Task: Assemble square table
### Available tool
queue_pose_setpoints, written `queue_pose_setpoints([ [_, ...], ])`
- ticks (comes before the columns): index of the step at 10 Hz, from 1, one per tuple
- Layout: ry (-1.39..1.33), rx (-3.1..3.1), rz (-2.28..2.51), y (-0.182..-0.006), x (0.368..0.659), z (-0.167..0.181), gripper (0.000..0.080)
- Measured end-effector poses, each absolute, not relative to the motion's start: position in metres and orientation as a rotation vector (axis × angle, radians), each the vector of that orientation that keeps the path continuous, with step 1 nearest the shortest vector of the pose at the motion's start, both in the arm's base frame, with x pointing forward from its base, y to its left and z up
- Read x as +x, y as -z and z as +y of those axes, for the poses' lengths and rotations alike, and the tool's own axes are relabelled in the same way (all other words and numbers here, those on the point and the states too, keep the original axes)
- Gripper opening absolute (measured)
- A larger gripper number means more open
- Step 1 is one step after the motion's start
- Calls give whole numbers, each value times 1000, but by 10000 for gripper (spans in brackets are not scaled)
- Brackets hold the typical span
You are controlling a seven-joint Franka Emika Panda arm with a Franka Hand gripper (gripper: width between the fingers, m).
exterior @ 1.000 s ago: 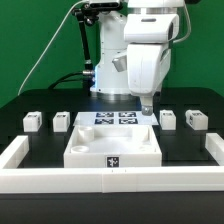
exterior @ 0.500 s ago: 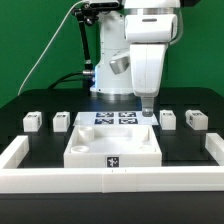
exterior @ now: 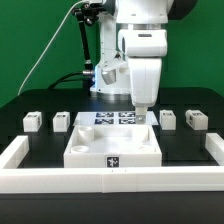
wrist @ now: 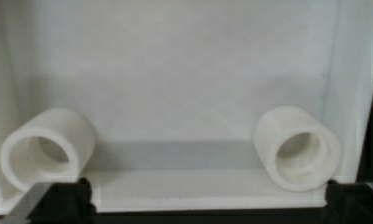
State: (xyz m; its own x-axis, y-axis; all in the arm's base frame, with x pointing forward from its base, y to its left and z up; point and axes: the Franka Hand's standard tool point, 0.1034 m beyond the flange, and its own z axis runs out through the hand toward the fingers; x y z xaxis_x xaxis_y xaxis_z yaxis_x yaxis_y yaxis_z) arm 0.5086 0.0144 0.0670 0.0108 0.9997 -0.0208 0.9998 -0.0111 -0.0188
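Observation:
The square table's top (exterior: 112, 145), a white slab with raised edges, lies in the middle of the black table with a tag on its front wall. My gripper (exterior: 141, 117) hangs open just over the slab's far edge, toward the exterior view's right. In the wrist view the slab (wrist: 183, 90) fills the picture, with two round corner sockets (wrist: 50, 150) (wrist: 298, 148). My gripper (wrist: 204, 203) has its dark fingertips (wrist: 58, 205) on either side of a stretch of the rim. Small white legs lie apart: two (exterior: 33, 121) (exterior: 61, 121) on the exterior view's left, two (exterior: 168, 119) (exterior: 194, 119) on its right.
The marker board (exterior: 112, 117) lies flat behind the slab, partly under the arm. A low white border wall (exterior: 60, 181) runs along the front and up both sides. The robot's base and a black upright stand at the back.
The arm has shifted toward the exterior view's left and come a little lower over the slab's far edge. The jaws have stayed open. No part has moved.

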Motion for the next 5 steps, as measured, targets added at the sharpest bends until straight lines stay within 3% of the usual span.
queue_pose_setpoints([
  [3, 48, 2229, 2215, -65, 506, 13, 650],
  [5, 45, 2196, 2258, -56, 480, 3, 650],
])
